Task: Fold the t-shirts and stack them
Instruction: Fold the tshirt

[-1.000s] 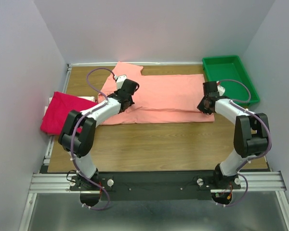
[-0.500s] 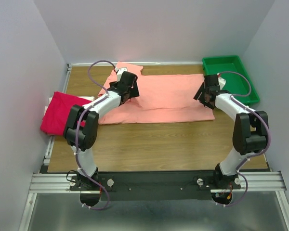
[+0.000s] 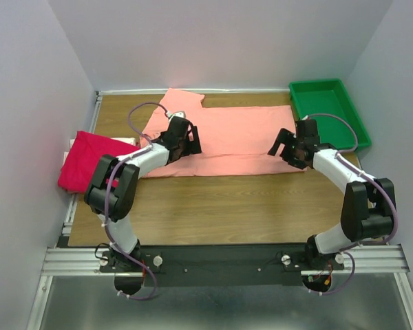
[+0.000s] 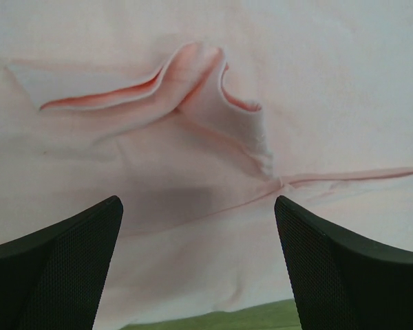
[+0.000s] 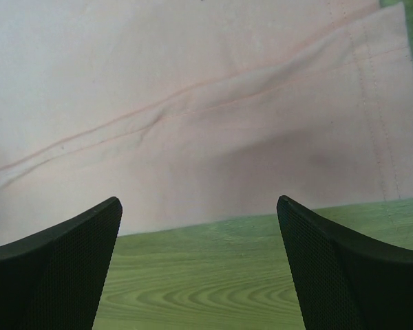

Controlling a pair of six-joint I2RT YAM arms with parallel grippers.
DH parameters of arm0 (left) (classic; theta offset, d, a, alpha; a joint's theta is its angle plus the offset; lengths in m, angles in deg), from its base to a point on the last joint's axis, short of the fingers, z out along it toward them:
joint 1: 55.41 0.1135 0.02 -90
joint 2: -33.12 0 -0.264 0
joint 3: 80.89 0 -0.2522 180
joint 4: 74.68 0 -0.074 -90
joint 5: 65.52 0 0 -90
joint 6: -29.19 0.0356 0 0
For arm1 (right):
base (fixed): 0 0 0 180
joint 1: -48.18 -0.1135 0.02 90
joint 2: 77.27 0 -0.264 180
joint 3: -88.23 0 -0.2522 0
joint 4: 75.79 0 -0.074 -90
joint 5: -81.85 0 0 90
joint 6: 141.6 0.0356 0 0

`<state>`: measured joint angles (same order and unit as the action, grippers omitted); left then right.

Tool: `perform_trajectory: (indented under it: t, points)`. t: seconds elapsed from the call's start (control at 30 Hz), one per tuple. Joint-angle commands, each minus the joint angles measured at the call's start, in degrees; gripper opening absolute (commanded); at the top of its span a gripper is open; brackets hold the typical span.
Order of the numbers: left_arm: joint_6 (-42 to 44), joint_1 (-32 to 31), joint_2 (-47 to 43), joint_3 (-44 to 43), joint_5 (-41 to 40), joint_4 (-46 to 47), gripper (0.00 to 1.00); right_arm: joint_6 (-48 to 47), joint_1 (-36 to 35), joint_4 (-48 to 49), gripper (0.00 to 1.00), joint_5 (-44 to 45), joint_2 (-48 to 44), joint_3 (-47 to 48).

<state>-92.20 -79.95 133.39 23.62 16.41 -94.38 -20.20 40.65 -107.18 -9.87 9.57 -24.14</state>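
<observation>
The green tray (image 3: 328, 108) is sitting beyond the right tool (image 3: 280, 143) and off to its right, near it but apart. Only the tray's plain green floor is showing.

The left tool (image 3: 188, 140) is standing wide open. In its wrist view the tool (image 4: 196, 201) is gripping nothing, and its two dark fingers (image 4: 62, 261) are showing far apart at the lower corners. The salmon t-shirt (image 4: 316, 75) is filling the space under and ahead of it, with a raised pucker of cloth lying just beyond the fingertips. A thin strip of the table (image 4: 213, 320) is showing on the near side.

The right tool is also standing wide open. In its wrist view the tool (image 5: 197, 200) is holding nothing. It is hanging over the near edge of the salmon t-shirt (image 5: 193, 96), with a stitched hem running off to its right and bare table (image 5: 206, 282) lying between and behind the fingers. Whether either tool is touching the cloth cannot be told.

From above, the salmon t-shirt (image 3: 237, 137) is lying spread across the far half of the table (image 3: 220, 199), stretching between the two tools and past them. The magenta-red t-shirt (image 3: 86, 160) is lying folded well to the left of the left tool, at the table's left edge.
</observation>
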Motion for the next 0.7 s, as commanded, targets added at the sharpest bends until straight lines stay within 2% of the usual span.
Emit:
perform_trajectory:
  t: [0.0, 0.07, 0.27, 0.4, 0.53, 0.67]
  points:
    - [2.12, 0.19, 6.84, -6.35, 2.19, 2.51, 0.98, -0.64, -0.21, 1.54, 1.00, -2.59, -0.98, -0.69]
    - [3.53, 0.63, 10.19, -10.84, 2.19, 1.19, 0.98, -0.63, -0.29, 1.54, 1.00, -2.50, -0.72, -0.60]
    - [6.78, 2.74, 22.76, -31.65, 1.75, -3.72, 0.98, -0.20, -0.29, 1.37, 1.00, -1.18, -0.80, -0.69]
    - [8.54, 3.09, 25.16, -38.09, -1.85, -7.16, 0.98, -0.37, -0.29, 1.37, 1.00, -1.45, -2.73, -1.13]
    - [7.50, 3.09, 19.54, -35.84, -0.10, -6.99, 0.98, -0.99, -0.29, 1.28, 1.00, -3.20, -5.37, -1.92]
    - [5.12, 2.65, 8.83, -22.15, 2.18, -1.02, 0.98, -1.60, -0.29, 1.37, 1.00, -4.35, -6.17, -2.28]
